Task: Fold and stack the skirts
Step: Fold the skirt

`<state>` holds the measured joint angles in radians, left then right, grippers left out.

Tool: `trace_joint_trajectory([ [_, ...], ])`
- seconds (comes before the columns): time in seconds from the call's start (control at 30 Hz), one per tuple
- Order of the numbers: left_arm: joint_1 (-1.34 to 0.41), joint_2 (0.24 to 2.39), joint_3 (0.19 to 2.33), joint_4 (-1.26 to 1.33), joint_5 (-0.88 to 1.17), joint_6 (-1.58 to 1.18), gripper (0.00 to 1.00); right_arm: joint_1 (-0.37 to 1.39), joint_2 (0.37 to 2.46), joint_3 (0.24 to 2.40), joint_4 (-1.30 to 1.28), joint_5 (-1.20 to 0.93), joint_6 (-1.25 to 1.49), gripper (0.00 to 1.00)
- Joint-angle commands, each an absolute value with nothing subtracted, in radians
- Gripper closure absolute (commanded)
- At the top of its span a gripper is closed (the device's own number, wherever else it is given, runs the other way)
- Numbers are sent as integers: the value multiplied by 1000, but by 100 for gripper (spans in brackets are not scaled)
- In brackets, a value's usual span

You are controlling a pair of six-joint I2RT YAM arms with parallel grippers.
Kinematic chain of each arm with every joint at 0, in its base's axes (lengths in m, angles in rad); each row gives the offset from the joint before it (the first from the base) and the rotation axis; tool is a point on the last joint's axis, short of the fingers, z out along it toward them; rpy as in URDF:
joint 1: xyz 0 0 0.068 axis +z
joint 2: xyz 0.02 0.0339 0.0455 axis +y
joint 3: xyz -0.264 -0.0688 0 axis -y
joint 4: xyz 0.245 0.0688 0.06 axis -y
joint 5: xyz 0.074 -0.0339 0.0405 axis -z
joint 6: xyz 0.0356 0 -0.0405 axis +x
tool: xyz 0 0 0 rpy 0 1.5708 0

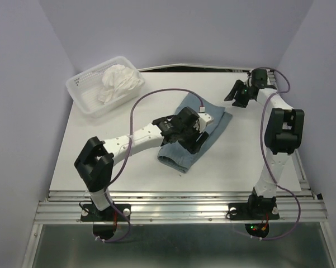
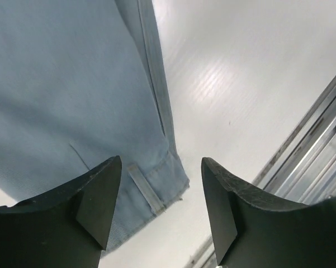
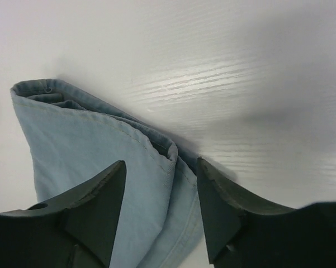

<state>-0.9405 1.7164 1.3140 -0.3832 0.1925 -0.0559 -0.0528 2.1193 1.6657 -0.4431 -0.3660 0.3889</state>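
Blue-grey skirt [image 1: 176, 155] lay folded mid-table [image 1: 100, 162], beneath left gripper [image 2: 161, 164]: jaws wide apart, holding nothing. Right gripper [image 3: 159, 167] hovered near skirt's far corner, fingers spread, empty. White skirt [image 1: 118, 82] sat crumpled in mesh basket [image 1: 81, 95], far left.

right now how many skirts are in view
2. The blue-grey skirt lies folded in the middle of the table; the white skirt sits bunched in the mesh basket at the far left corner. More could be hidden under it.
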Motion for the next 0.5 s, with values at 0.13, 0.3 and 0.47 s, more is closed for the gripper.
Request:
trace_joint_trajectory([
  [0.13,-928,1810,1735,-372,28,150,28,-183,1910,1543,-479,-512,347,55],
  [0.3,-815,2104,2070,-433,231,63,36,-183,1882,1388,-373,-662,392,69],
  [0.47,-770,2294,2302,-394,315,6,42,-183,1923,1292,-201,-778,475,76],
])
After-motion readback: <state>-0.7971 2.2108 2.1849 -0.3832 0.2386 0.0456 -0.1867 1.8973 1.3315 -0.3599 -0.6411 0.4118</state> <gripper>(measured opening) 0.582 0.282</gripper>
